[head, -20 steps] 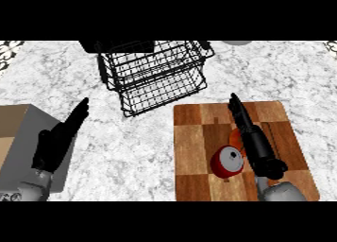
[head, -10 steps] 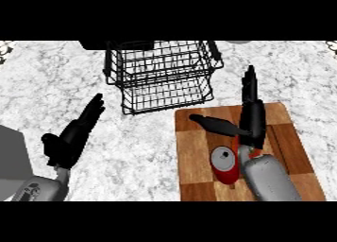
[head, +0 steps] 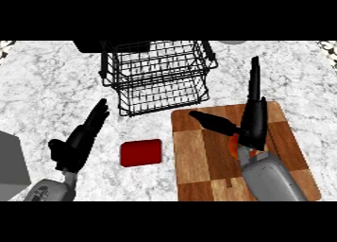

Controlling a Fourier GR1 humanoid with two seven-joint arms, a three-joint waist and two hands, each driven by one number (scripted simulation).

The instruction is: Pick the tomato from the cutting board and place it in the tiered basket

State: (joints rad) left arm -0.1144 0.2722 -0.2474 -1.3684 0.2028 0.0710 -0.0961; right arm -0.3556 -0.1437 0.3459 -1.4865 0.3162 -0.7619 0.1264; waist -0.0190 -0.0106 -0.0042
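The wooden cutting board (head: pixel 197 160) lies at the lower right of the counter. Only an orange-red sliver of the tomato (head: pixel 232 144) shows on it, under the wrist of my right hand (head: pixel 253 124). That hand is open above the board, fingers straight toward the far side and thumb spread to the left. The black wire tiered basket (head: pixel 157 71) stands at the back centre, just beyond the board's far left corner. My left hand (head: pixel 79 141) rests open over the counter at the left, fingers straight, holding nothing.
A red can lies on the marble counter between my left hand and the board. A grey box (head: pixel 4 160) sits at the left edge. A dark object shows behind the basket at the back.
My right hand has slid forward over the board and now covers nearly all of the tomato. The red can has moved from the board to the counter. The left hand kept its open pose.
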